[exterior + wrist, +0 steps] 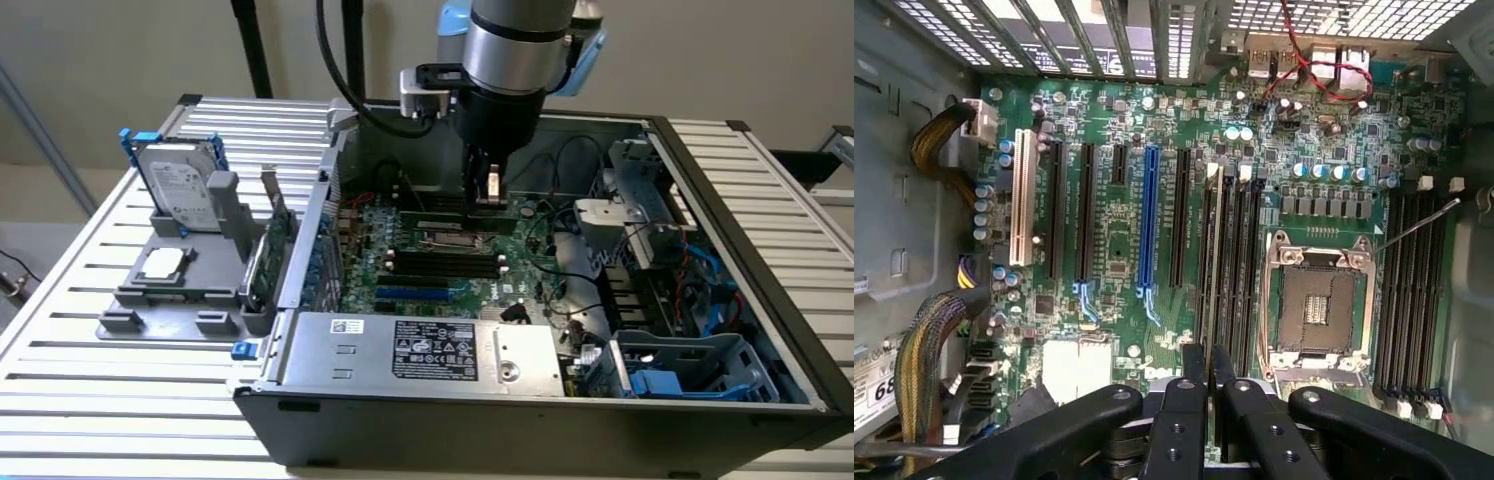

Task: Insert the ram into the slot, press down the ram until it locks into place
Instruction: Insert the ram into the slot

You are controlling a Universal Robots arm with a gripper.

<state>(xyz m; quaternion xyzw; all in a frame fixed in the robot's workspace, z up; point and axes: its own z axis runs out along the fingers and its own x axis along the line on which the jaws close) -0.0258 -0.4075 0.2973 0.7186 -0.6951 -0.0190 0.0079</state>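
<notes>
gripper [1208,362] at the ram slots inside the pc case [400,430]
fingers [1182,400] nearly together, pinched on the ram [1212,260], which runs edge-on along the slot [1214,175] just beside the cpu socket [1316,300]; can't tell if it's seated. blue slot [1147,220] lies farther across the motherboard [1109,250]. in the exterior view, a hard drive [180,190] stands on the surface [80,400].

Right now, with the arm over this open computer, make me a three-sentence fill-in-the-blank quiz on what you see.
1. The jaws are shut on the ram, which hangs above the green ___.
2. Among the black slots, one long slot is bright ___.
3. The hard drive stands outside the case, on the exterior view's ___.
Missing words: motherboard; blue; left.
</notes>
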